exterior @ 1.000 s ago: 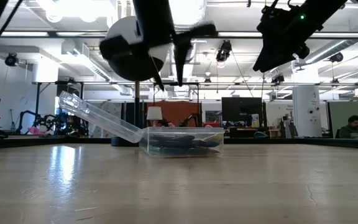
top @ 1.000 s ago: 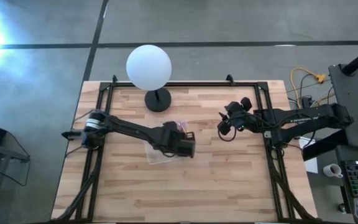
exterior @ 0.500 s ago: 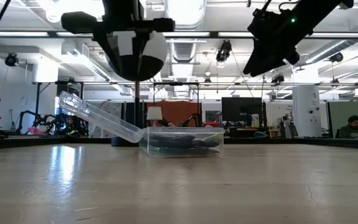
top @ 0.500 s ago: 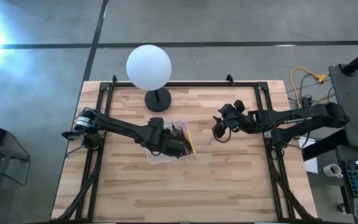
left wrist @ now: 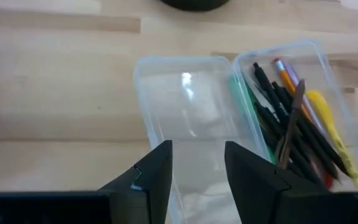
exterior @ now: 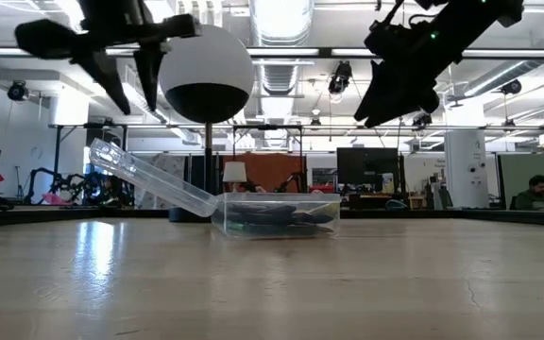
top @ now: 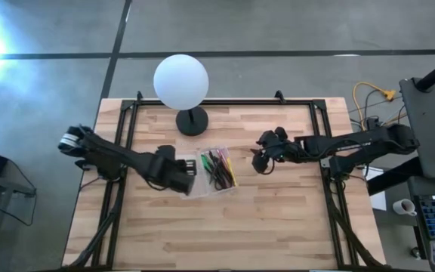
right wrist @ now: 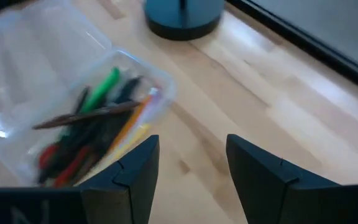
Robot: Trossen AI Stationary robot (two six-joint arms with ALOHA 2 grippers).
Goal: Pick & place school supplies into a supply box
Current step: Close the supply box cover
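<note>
The clear plastic supply box [top: 216, 172] lies open near the table's middle, closer to its far edge, its lid [left wrist: 185, 93] tilted up alongside. Inside lie the school supplies [left wrist: 297, 124]: green marker [right wrist: 101, 87], orange and yellow pencils, red-handled scissors, dark pens.

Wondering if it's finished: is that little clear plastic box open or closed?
Open. The clear plastic supply box has its hinged lid flipped back beside it, tilting upward in the low view, with pens and pencils exposed inside.

Green marker [right wrist: 102, 85], clear supply box [top: 202, 187]
</note>
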